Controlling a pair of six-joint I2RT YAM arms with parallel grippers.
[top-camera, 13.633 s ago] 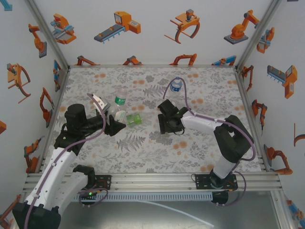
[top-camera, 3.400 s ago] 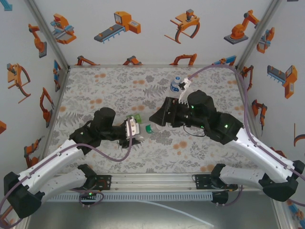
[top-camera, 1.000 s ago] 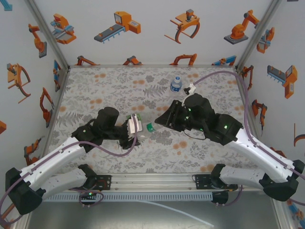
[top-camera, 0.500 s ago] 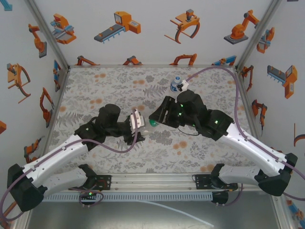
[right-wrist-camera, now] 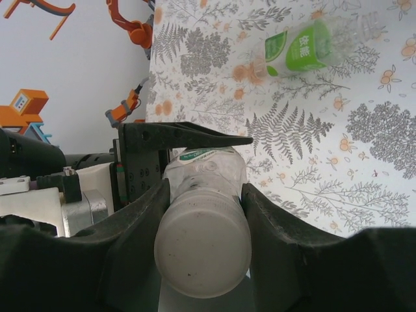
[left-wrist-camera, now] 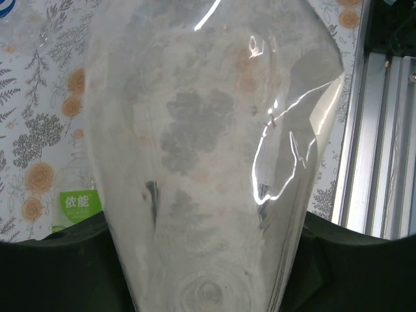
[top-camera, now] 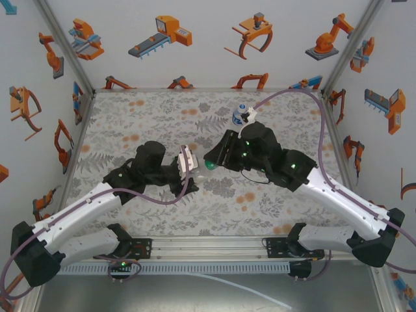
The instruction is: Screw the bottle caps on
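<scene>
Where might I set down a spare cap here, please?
Bare: the far left corner of the floral table, and the near strip between the arm bases. Crowded: the centre, where left gripper holds a clear plastic bottle and right gripper its whitish round cap.

overhead rear view, close wrist views, all sharing table [top-camera: 130,117]

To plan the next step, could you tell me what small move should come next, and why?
Probably twist the right gripper to turn the whitish cap onto the clear bottle: its fingers clamp the cap at the bottle's end, which the left gripper holds.
</scene>
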